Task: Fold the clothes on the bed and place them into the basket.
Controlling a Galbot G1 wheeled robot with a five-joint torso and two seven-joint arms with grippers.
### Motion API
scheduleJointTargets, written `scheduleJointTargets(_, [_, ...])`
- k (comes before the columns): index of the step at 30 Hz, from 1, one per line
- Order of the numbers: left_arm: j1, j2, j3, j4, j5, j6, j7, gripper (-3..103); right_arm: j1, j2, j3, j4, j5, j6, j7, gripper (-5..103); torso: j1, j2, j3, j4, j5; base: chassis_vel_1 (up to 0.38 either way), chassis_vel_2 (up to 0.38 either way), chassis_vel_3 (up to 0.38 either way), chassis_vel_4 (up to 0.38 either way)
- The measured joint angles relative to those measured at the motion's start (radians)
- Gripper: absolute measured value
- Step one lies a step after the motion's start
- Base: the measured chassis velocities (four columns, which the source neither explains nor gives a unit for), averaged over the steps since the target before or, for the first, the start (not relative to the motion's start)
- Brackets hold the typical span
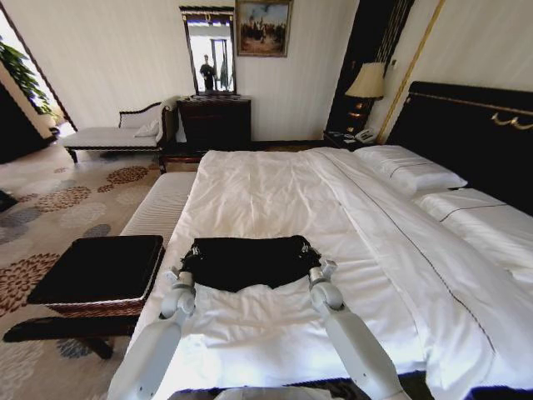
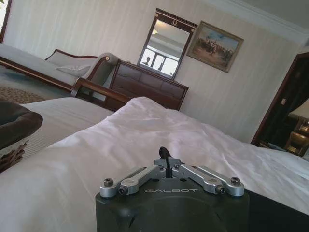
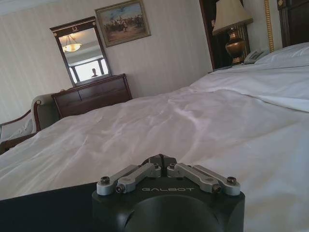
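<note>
The clothes [image 1: 248,262], a black T-shirt, lie as a wide dark band on the white bed [image 1: 275,187], near its foot edge. My left gripper [image 1: 185,268] is shut on the shirt's far left corner. My right gripper [image 1: 323,268] is shut at the far right corner. In the left wrist view the left gripper [image 2: 165,162] is closed with a black tip of cloth between the fingers. In the right wrist view the right gripper [image 3: 161,162] is closed, and black cloth [image 3: 43,208] lies beside it. The basket [image 1: 92,308], brown wicker with a black top, stands left of the bed.
A white-striped bench [image 1: 162,208] runs along the bed's left side beyond the basket. White pillows [image 1: 412,171] and a black headboard [image 1: 475,133] are at the right. A chaise longue [image 1: 112,133], a dark dresser [image 1: 215,121] and a lamp [image 1: 366,82] line the far wall.
</note>
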Motion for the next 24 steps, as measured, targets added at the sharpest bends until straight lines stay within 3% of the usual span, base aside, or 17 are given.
scheduleJointTargets(14, [0.077, 0.031, -0.019, -0.059, 0.024, -0.015, -0.007, 0, -0.087, 0.007, 0.018, 0.074, -0.011, 0.004, 0.002, 1, 0.000, 0.000, 0.000, 0.0000, 0.0000, 0.000, 0.000, 0.000, 0.000])
scheduleJointTargets(24, [0.125, 0.049, -0.021, -0.088, 0.083, -0.023, -0.019, 0, -0.124, 0.010, 0.008, 0.081, -0.029, 0.005, 0.005, 1, 0.000, 0.000, 0.000, -0.0001, 0.0000, 0.000, 0.000, 0.000, 0.000])
